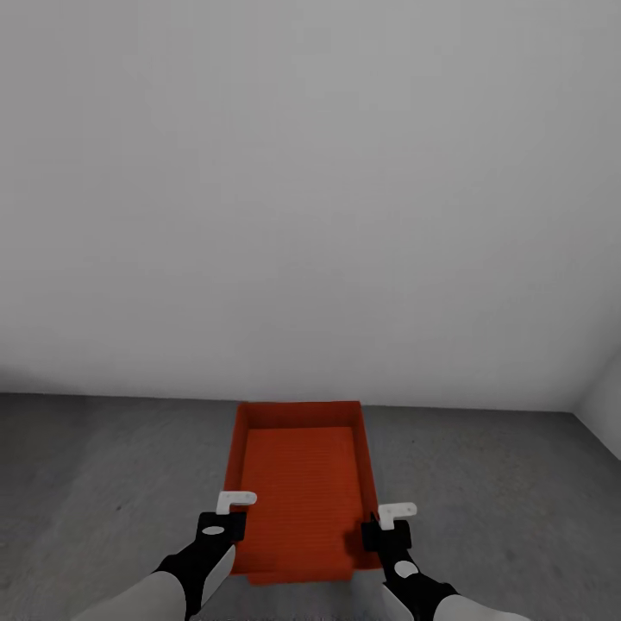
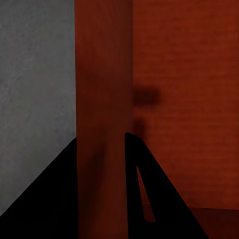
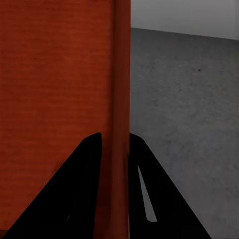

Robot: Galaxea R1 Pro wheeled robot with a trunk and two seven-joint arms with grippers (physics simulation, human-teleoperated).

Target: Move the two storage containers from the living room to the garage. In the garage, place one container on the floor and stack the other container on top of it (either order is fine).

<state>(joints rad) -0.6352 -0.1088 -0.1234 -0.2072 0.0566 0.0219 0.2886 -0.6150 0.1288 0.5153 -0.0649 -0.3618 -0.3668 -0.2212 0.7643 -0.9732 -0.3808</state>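
Note:
An orange-red open-top storage container (image 1: 302, 483) lies lengthwise in front of me, on or just above the dark grey concrete floor (image 1: 103, 466); I cannot tell whether it touches. My left gripper (image 1: 226, 517) is shut on its left wall near the front corner. In the left wrist view the left gripper (image 2: 101, 137) has its black fingers on either side of that wall (image 2: 102, 89). My right gripper (image 1: 385, 526) is shut on the right wall, and the right wrist view shows the right gripper (image 3: 114, 134) pinching that thin wall (image 3: 119, 74).
A plain grey-white wall (image 1: 310, 190) rises just beyond the container's far end. A second wall meets it in a corner at the far right (image 1: 604, 405). Bare rough floor (image 3: 184, 99) spreads on both sides of the box.

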